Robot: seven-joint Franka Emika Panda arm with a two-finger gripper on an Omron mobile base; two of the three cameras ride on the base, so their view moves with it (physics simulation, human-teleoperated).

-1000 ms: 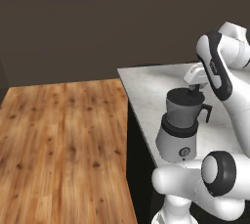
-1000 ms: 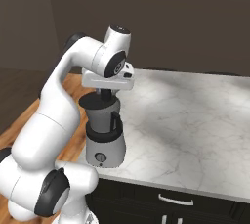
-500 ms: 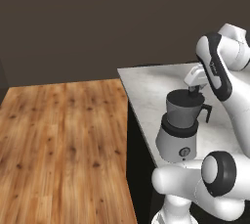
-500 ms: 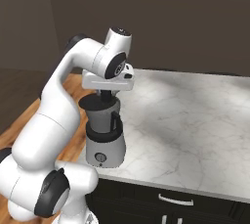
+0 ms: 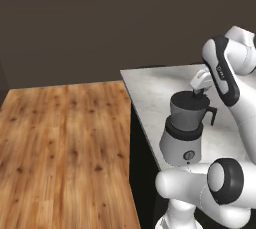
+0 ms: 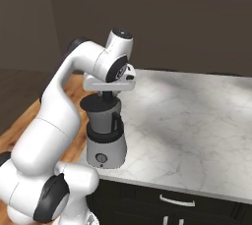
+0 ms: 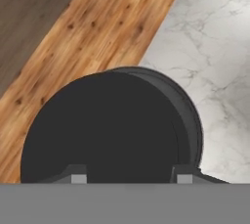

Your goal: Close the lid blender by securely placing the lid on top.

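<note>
Directly above the blender [image 6: 105, 130] the pincer [image 6: 106, 95] is seen, pointing straight down at the lid over the mouth of the jar. In the hand view its two dark fingertips [image 7: 78, 174] stand apart at the near edge of the lid [image 7: 100, 127], one on each side of the middle of the disc, and the lid is held under the hand; the knob itself is hidden there, so it cannot be told exactly how the fingers close on it. In the hand view the black disc is shifted a little against the blender's rim, which is shown as a dark crescent on one side of the disc only. In the right base view the lid is seen as a dark band just over the jar mouth; whether it touches the rim cannot be told.

The blender is placed on the marble counter [image 6: 197, 121], close to the counter's corner beside the wooden surface [image 5: 60, 143]. Its black handle [image 5: 212, 115] is turned away from the wooden surface, and the small round dial [image 6: 101, 158] is facing the counter's front edge.
</note>
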